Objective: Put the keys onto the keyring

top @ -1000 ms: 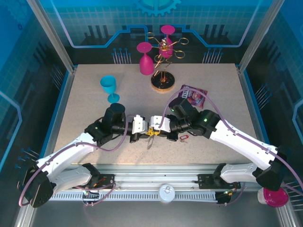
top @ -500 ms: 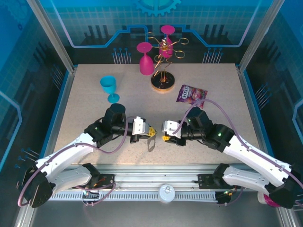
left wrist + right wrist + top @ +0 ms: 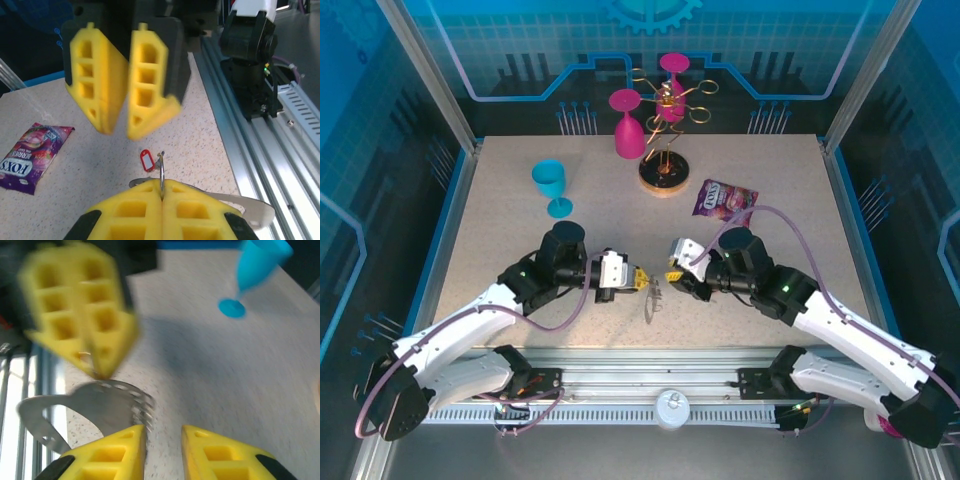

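Observation:
My left gripper [image 3: 642, 278] [image 3: 162, 188] is shut on a thin silver ring of the keyring [image 3: 651, 300]. The keyring's silver loop [image 3: 70, 407] hangs below the yellow fingers, just above the table. A small red key tag [image 3: 145, 160] with a bit of silver metal lies on the table, below the pinched ring [image 3: 162, 169]. My right gripper [image 3: 671, 273] [image 3: 164, 436] faces the left one from a short distance, open a little, with nothing between its fingers. The keyring's small silver ring hangs just left of them.
A purple snack packet [image 3: 725, 198] [image 3: 31, 155] lies behind the right arm. A blue cup [image 3: 550, 186] [image 3: 252, 270] stands back left. Two pink cups [image 3: 626, 124] and a gold wire rack [image 3: 666, 128] stand at the back centre. The metal rail [image 3: 280, 125] runs along the near edge.
The right gripper, which met the left one nose to nose, has opened and drawn back to the right. The keyring now hangs from the left gripper alone.

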